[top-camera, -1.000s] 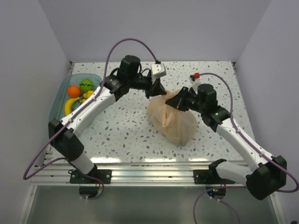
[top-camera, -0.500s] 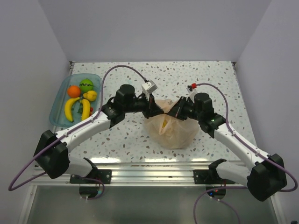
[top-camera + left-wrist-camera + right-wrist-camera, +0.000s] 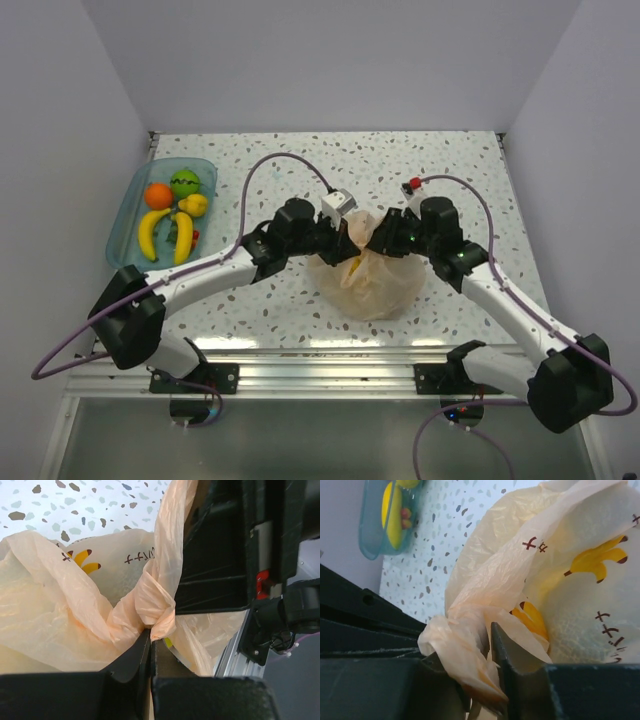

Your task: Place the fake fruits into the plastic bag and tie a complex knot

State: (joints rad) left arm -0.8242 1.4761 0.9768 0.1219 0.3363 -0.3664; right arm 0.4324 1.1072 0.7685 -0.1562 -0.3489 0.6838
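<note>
The peach-orange plastic bag (image 3: 368,280) sits mid-table, its gathered neck held up between both grippers. My left gripper (image 3: 345,226) is shut on one bag handle (image 3: 159,625), pinched at the fingertips. My right gripper (image 3: 383,236) is slightly open around the other handle (image 3: 465,655), bunched between its fingers. The handles twist together at the neck (image 3: 150,592); a finished knot does not show. Fake fruits lie in the blue tray: an orange (image 3: 157,195), a green ball (image 3: 184,182), two bananas (image 3: 152,231) and a small yellow piece (image 3: 194,204). The bag's contents are hidden; it bears yellow prints.
The clear blue tray (image 3: 125,215) stands at the table's far left, also seen in the right wrist view (image 3: 370,535). The aluminium rail (image 3: 320,355) runs along the near edge. Both arms meet over the bag; cables arch above them.
Both grippers have moved down, holding the bag handles together over the bag. The bag has shifted slightly nearer and bunched up at its neck.
</note>
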